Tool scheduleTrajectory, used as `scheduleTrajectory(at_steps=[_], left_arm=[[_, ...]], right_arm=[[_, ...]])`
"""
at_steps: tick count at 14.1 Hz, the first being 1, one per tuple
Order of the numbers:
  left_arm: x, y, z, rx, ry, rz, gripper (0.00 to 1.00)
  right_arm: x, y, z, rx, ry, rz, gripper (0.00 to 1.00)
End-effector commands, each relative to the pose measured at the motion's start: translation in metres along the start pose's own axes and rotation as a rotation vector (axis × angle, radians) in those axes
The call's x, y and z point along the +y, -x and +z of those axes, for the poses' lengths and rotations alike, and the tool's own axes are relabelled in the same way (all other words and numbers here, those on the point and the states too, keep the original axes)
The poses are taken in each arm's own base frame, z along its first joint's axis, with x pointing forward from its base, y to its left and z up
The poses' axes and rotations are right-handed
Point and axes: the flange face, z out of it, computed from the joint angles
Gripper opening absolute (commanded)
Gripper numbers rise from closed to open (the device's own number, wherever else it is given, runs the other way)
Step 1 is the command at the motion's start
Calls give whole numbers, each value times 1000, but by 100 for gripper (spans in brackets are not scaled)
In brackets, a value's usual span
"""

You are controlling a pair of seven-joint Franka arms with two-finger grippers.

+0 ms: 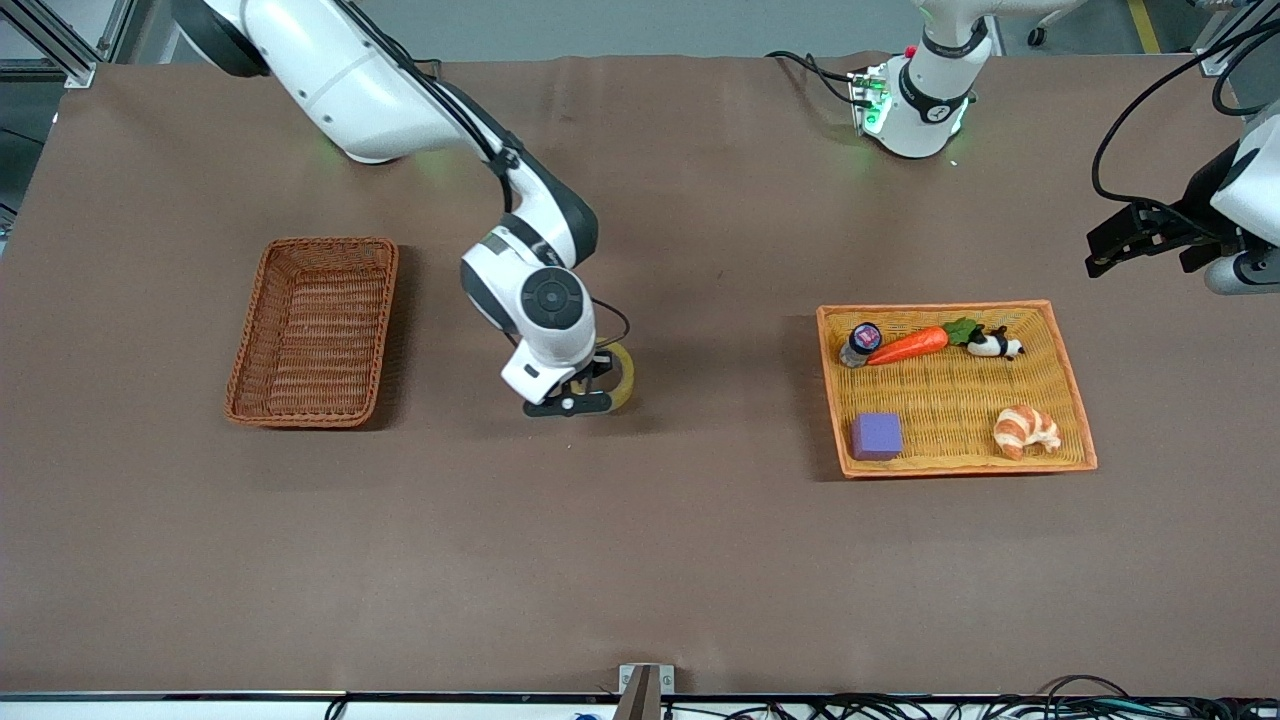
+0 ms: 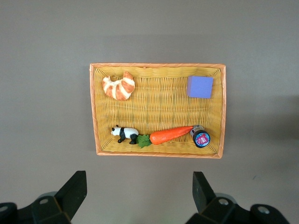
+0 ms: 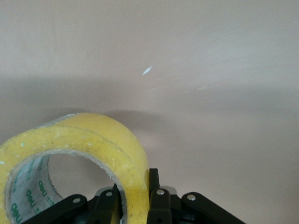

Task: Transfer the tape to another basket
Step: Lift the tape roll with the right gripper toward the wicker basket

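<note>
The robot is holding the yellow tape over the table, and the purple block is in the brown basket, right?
Not quite. The front view shows the purple block in the orange-yellow tray basket, not the brown basket. The rest holds: the right end effector grips the tape over the table.

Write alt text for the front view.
The right gripper holds the tape over bare table, between an empty brown basket and an orange tray holding a carrot, croissant, purple block, panda and small jar. The left gripper waits open above the table's edge.
</note>
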Motion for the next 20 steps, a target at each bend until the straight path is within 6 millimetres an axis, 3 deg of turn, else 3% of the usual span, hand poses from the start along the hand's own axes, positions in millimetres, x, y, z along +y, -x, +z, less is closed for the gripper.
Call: scheduleTrajectory(at_steps=[1,4,6,8,11,13,16,18,20], left_arm=[[4,7,-4,0,17,-3,100],[5,8,-4,0,17,-2,100],[5,7,-3,0,17,-2,100],[4,6,-3,2,17,-3,100],[5,4,-2,3,17,-2,100],[6,4,-2,3,17,0,100],[6,4,-2,3,17,0,100],[7,5,-2,3,17,1,100],[7,4,-1,2,17,1,100]], right_arm=[[76,-3,-95,1,-21,52,0],[181,-11,-143,-33,-50,10,0],[251,-12,-149,-46,-29,-100,0],[325,-9,-141,-64,-23,-184,1],[400,4,-104,-86,-40,-254,2],[433,25,-70,-54,-48,-287,2],[455,66,-5,-12,-50,-295,2],[461,84,28,-5,-44,-293,2],[461,90,45,5,-32,-294,2]])
